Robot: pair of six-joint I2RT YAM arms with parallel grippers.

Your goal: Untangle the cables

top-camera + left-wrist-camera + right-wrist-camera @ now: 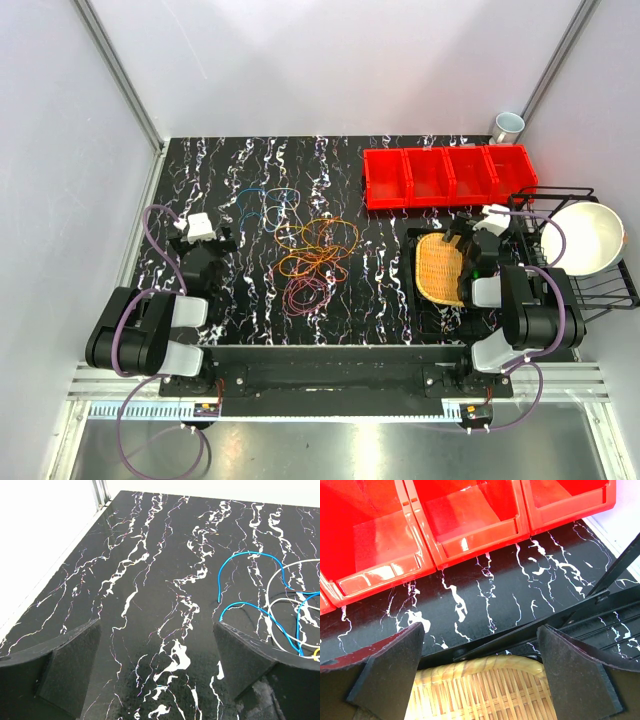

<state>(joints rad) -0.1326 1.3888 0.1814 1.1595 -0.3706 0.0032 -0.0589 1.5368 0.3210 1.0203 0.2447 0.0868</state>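
The cables [305,245] lie loosely tangled on the marbled table [380,290], at three o'clock from the left gripper [157,672] and nine o'clock from the right gripper [480,672], which hangs over a wicker basket [490,666]; both grippers stand spread wide, holding nothing.

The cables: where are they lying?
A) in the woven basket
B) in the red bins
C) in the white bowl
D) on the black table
D: the cables sprawl in tangled loops right on the black marbled table, not inside any container.
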